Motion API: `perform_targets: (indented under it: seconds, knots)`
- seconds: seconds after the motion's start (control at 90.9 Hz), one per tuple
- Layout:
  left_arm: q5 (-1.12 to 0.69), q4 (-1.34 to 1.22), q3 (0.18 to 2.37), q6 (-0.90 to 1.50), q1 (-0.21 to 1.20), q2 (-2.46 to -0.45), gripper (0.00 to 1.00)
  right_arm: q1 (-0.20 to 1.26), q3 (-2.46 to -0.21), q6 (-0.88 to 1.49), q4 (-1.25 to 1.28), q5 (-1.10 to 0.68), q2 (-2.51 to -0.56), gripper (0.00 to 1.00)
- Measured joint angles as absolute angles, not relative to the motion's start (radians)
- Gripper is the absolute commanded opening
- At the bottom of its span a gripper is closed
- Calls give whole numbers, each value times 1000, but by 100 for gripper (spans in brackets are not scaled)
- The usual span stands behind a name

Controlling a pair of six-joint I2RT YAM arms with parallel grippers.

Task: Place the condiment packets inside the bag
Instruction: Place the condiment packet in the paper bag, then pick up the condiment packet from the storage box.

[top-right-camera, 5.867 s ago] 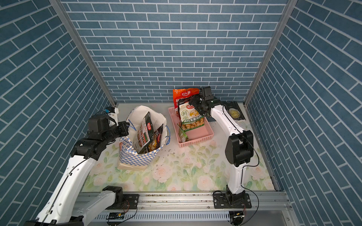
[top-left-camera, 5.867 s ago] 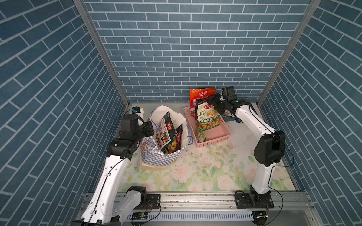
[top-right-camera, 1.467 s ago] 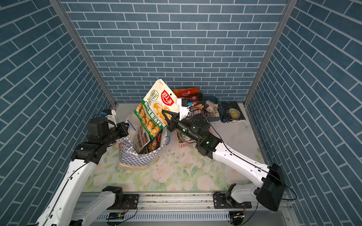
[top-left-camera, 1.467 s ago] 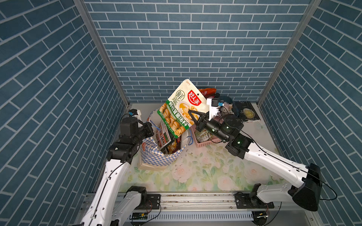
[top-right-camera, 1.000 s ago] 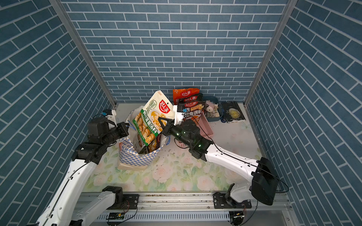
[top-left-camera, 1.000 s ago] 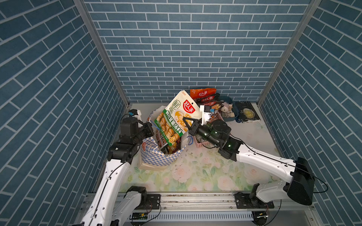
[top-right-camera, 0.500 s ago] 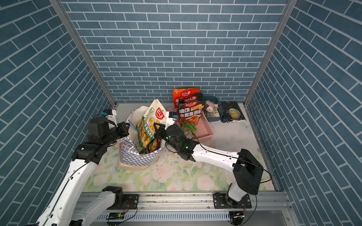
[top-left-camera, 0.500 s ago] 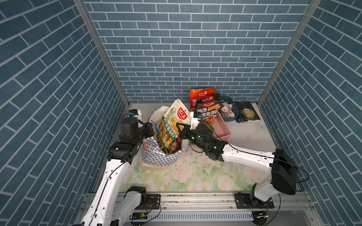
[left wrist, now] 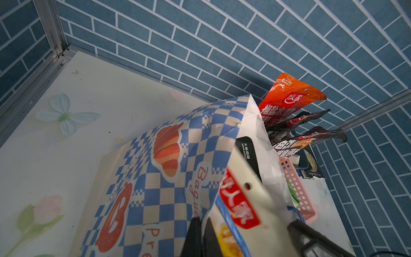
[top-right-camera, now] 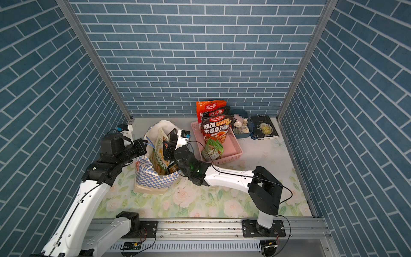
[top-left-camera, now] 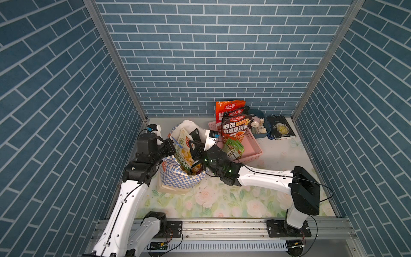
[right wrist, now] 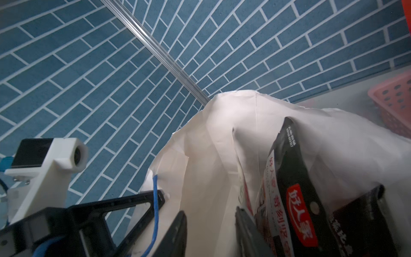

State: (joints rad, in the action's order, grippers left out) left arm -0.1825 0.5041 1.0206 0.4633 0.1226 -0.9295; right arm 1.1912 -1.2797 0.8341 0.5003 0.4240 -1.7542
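The checkered bag (top-left-camera: 182,179) (top-right-camera: 155,180) stands at the left on the floral mat. My left gripper (top-left-camera: 172,144) (left wrist: 201,235) is shut on its near rim and keeps the mouth wide. A green-and-cream condiment packet (top-left-camera: 183,151) (left wrist: 240,207) stands inside it beside a black packet (right wrist: 300,200). Over the bag's mouth, my right gripper (top-left-camera: 194,148) (right wrist: 211,233) is open, and only the white inside shows between its fingers. More condiment packets stand in the pink basket (top-left-camera: 253,146): an orange-red one (top-left-camera: 230,106), a black one (top-left-camera: 235,129) and a small green one (top-left-camera: 232,149).
A blue tub (top-left-camera: 259,126) of small pale items and a black book (top-left-camera: 281,130) lie at the back right by the wall. The basket sits close to the bag's right side. Brick walls close in three sides.
My right gripper carried the green-and-cream packet from the basket, lowered it into the bag and opened. The packet now stands in the bag. The left gripper has kept its hold.
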Motion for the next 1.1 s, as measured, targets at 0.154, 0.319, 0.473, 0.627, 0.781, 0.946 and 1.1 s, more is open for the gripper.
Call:
perform_targets:
  seconds: [0.154, 0.319, 0.473, 0.627, 0.781, 0.946, 1.1]
  knots:
    - [-184, 503, 1021, 463, 123, -930, 0, 1191, -1282, 802, 497, 433, -1754, 49]
    - [-183, 502, 1021, 463, 123, -933, 0, 1182, -1272, 735, 464, 428, -1722, 53]
    - [-183, 502, 1021, 463, 123, -934, 0, 1143, -1251, 674, 368, 381, -1612, 56]
    - [-182, 502, 1021, 463, 123, -936, 0, 971, -1249, 563, 230, 227, -1485, 61]
    - [-181, 503, 1021, 463, 123, -935, 0, 699, -1254, 262, 17, 52, -1427, 67]
    - [-181, 503, 1021, 459, 123, -935, 0, 392, -1226, -79, -130, -194, -1430, 67]
    - [-179, 503, 1021, 459, 123, -929, 0, 216, -1230, -317, -148, -359, -1492, 67]
